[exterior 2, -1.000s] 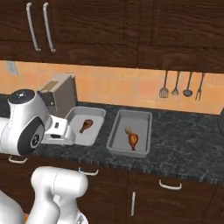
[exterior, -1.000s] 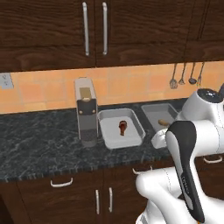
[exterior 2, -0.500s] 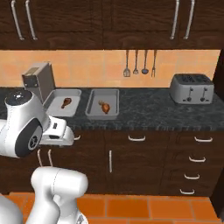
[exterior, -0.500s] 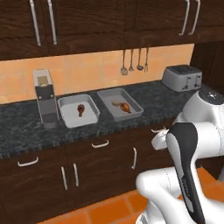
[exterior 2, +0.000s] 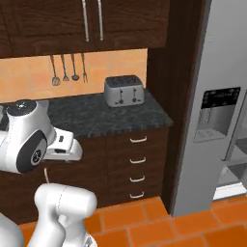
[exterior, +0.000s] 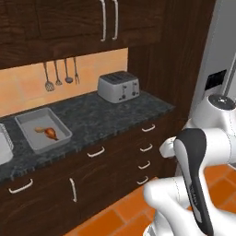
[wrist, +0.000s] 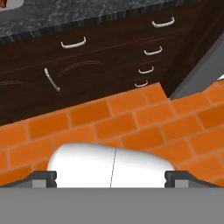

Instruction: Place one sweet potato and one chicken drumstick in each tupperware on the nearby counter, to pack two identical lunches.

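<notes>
One pale grey tupperware sits on the black marbled counter at the left of the left base view. A red-brown chicken drumstick lies inside it. Only the rim of the second tupperware shows, at the left edge. The sweet potato is beside the drumstick. In the hand view my gripper is open, its two dark fingertips set wide apart with nothing between them. It hangs over the orange tiled floor, well short of the counter's cabinets.
A silver toaster stands on the counter's right part, with utensils hanging on the wall. A tall grey fridge rises at the right. Dark drawers with silver handles face the floor.
The whole picture has shifted: the base has moved right along the counter. Both tupperware slid to the left edge, and the toaster and fridge came into view. The arm holds the same pose.
</notes>
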{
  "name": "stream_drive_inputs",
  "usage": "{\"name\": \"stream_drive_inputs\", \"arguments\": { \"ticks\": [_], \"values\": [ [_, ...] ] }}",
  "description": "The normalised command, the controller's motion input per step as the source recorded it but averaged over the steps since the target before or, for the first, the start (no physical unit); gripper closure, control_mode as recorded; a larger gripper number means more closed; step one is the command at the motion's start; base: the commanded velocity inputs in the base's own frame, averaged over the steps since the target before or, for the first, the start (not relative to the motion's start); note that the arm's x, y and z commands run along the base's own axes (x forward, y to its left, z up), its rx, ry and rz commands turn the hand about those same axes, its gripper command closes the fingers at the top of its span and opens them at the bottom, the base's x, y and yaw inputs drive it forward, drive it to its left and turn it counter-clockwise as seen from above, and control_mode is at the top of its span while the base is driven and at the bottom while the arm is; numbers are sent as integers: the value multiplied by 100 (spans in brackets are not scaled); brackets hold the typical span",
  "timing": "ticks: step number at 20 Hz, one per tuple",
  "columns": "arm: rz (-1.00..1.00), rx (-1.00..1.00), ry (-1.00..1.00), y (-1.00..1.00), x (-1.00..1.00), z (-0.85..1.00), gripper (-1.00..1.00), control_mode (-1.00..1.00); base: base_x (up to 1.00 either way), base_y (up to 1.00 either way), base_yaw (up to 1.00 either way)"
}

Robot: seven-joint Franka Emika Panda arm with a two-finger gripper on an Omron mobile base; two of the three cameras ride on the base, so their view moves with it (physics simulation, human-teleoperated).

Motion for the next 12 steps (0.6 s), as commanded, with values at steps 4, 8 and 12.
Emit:
{"name": "stream_drive_inputs", "arguments": {
  "ticks": [4,8,12],
  "values": [
    [0,0,0,0,0,0,-100,100,41,-100,20],
    [0,0,0,0,0,0,-100,100,18,-100,30],
    [0,0,0,0,0,0,-100,100,-23,-100,27]
  ]
}}
